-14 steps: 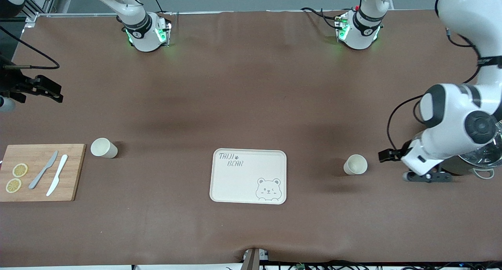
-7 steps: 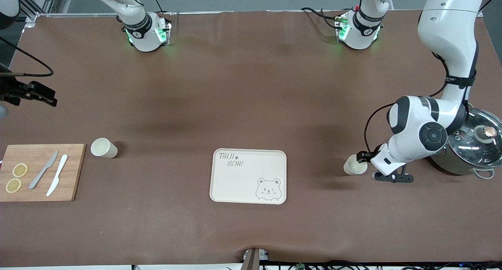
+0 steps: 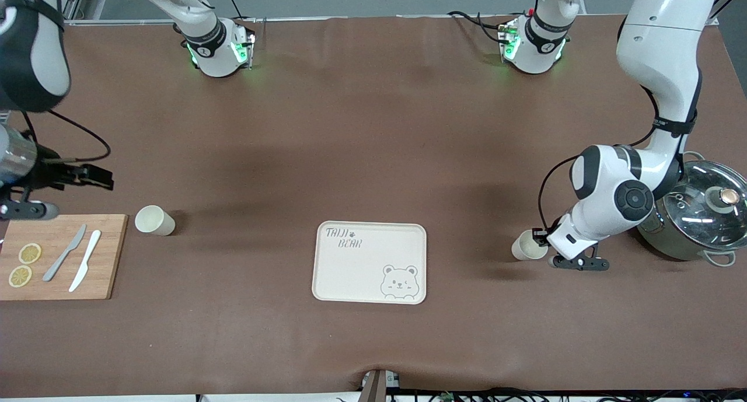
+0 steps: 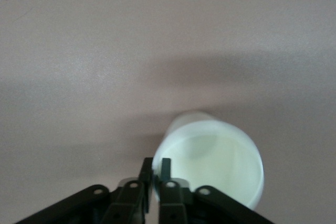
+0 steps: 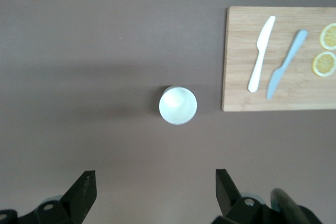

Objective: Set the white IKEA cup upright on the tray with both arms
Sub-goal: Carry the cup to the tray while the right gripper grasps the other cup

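A cream tray (image 3: 350, 273) with a bear drawing lies mid-table, near the front camera. One white cup (image 3: 529, 245) stands upright toward the left arm's end. My left gripper (image 3: 540, 237) is shut on its rim: one finger sits inside the cup (image 4: 215, 161) and one outside, the left gripper (image 4: 156, 164) pinching the wall. A second white cup (image 3: 154, 220) stands upright beside the cutting board. My right gripper (image 3: 100, 177) hangs open high above the table, still well away from this second cup (image 5: 178, 105), the right gripper (image 5: 156, 190) holding nothing.
A wooden cutting board (image 3: 108, 256) with two knives (image 3: 76, 259) and lemon slices (image 3: 24, 265) lies at the right arm's end. A steel pot with a glass lid (image 3: 700, 215) stands at the left arm's end, close by the left arm's elbow.
The left gripper moved in to the cup at its end and shut on the rim. The right arm swung in toward the cup beside the board, fingers still open.
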Controlling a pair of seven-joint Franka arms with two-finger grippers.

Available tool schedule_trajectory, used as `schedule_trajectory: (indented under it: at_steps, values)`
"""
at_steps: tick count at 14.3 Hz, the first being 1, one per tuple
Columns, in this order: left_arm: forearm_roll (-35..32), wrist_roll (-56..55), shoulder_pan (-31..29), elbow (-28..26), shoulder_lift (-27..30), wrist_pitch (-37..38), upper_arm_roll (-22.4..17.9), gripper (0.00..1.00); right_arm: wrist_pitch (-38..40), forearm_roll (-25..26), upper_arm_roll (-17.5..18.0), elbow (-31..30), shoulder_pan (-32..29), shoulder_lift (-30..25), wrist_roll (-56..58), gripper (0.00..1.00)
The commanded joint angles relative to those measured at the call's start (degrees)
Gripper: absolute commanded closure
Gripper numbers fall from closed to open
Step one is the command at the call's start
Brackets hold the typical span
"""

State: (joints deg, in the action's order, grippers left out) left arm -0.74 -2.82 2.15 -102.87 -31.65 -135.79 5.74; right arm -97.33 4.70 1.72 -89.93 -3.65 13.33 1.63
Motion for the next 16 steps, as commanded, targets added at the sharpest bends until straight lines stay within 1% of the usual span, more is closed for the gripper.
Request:
schedule_trajectory:
  at_steps: [1, 3, 5, 6, 8, 10, 12, 15, 16]
  values:
    - [1.0, -0.08, 0.23, 0.99, 0.18, -0.53, -0.02, 1.0, -7.76, 0.48, 0.65, -5.5, -1.8, 1.34, 0.57, 0.0]
    - [1.0, 0.01, 0.31, 3.89, 0.44, 0.08, 0.06, 1.0, -13.82, 0.4, 0.65, -9.98, -2.85, 2.75, 0.57, 0.0]
    - [1.0, -0.08, 1.45, 5.3, 0.71, 0.35, 0.15, 1.0, -20.24, 0.39, 0.65, -14.29, -4.43, 3.46, 0.83, 0.0]
    - [1.35, -1.13, 2.15, 5.83, 0.8, 0.35, 0.59, 1.0, -22.1, 0.31, 0.65, -15.7, -5.22, 4.07, 1.44, 0.0]
    - [2.14, -7.43, 4.17, 7.58, 0.45, 1.04, 1.29, 1.0, -23.87, 0.31, 0.65, -16.51, -6.72, 5.65, 2.41, 0.0]
    - [2.23, -12.37, 7.33, 11.79, -1.56, 3.5, 1.3, 1.0, -25.62, 0.31, 0.65, -16.59, -7.16, 7.58, 2.41, 0.0]
    - [2.15, -16.15, 11.37, 15.75, -3.94, 5.96, 1.21, 1.0, -29.48, 0.31, 0.65, -17.12, -8.47, 9.6, 2.41, 0.0]
    - [1.97, -25.37, 15.42, 17.78, -5.79, 6.24, 1.12, 1.0, -31.69, 0.22, 0.65, -18.7, -9.53, 10.93, 2.41, 0.0]
    - [1.97, -27.22, 16.39, 19.09, -6.58, 6.32, 1.12, 1.0, -33.87, 0.22, 0.74, -20.01, -9.54, 11.1, 2.41, 0.0]
